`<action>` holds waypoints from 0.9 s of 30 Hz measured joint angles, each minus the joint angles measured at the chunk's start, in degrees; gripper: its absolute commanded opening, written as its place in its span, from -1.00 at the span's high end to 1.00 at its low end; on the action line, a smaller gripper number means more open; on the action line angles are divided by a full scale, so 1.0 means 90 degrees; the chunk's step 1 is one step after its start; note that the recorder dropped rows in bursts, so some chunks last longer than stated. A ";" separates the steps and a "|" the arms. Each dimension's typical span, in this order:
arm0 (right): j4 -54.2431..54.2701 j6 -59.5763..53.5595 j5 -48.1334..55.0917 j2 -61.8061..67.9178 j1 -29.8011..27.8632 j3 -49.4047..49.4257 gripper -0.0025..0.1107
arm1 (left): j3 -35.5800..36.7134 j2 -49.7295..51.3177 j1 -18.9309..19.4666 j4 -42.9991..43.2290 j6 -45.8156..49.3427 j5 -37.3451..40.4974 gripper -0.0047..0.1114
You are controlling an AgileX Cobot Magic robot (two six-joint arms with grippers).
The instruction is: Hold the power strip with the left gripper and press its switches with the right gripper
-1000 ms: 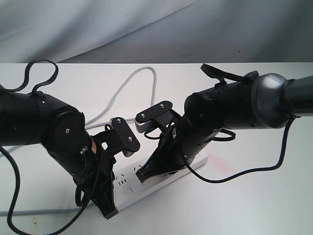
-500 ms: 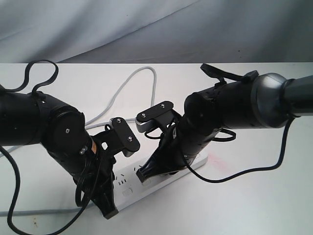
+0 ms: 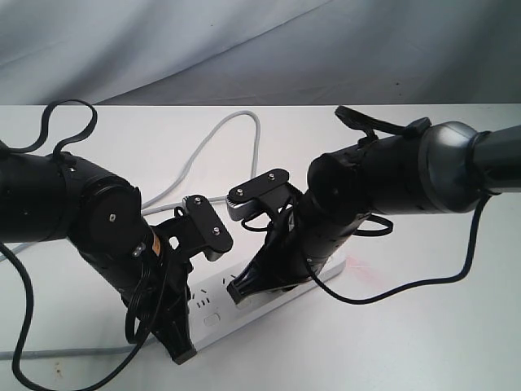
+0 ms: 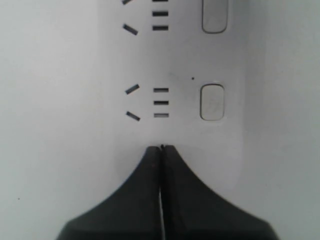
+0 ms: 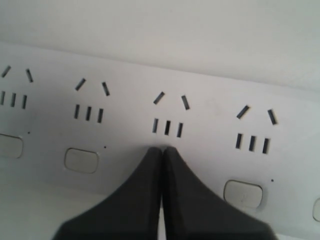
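Observation:
The white power strip (image 3: 213, 307) lies slanted on the table between the two arms, mostly covered by them. My left gripper (image 3: 183, 352) is shut, its tips resting on the strip's near end. In the left wrist view the shut left gripper (image 4: 161, 148) sits just short of an outlet (image 4: 150, 102) and its switch (image 4: 212, 102). My right gripper (image 3: 238, 291) is shut and points down onto the strip's middle. In the right wrist view the right gripper (image 5: 163, 149) covers the spot below the third outlet (image 5: 168, 127); neighbouring switches (image 5: 81, 160) show on both sides.
The strip's grey cable (image 3: 207, 147) loops away across the white table (image 3: 423, 342) to the back. Black arm cables (image 3: 69, 114) hang at the left and one droops right (image 3: 456, 277). A grey backdrop (image 3: 260, 49) stands behind.
Almost nothing: the right arm has shifted a hair downward; the left arm and the strip stay put.

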 measured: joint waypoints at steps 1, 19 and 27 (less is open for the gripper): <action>0.0000 0.0000 0.0000 -0.0011 0.0000 -0.0001 0.96 | 0.0000 0.0000 0.0000 0.0000 0.0000 0.0000 0.92; -0.1843 0.1189 0.0271 -0.2044 0.0000 0.0250 0.96 | 0.0000 0.0000 0.0000 0.0000 0.0000 0.0011 0.92; -0.1841 0.1238 0.0410 -0.2010 0.0000 0.0250 0.96 | 0.0000 0.0000 0.0000 0.0000 0.0000 0.0011 0.92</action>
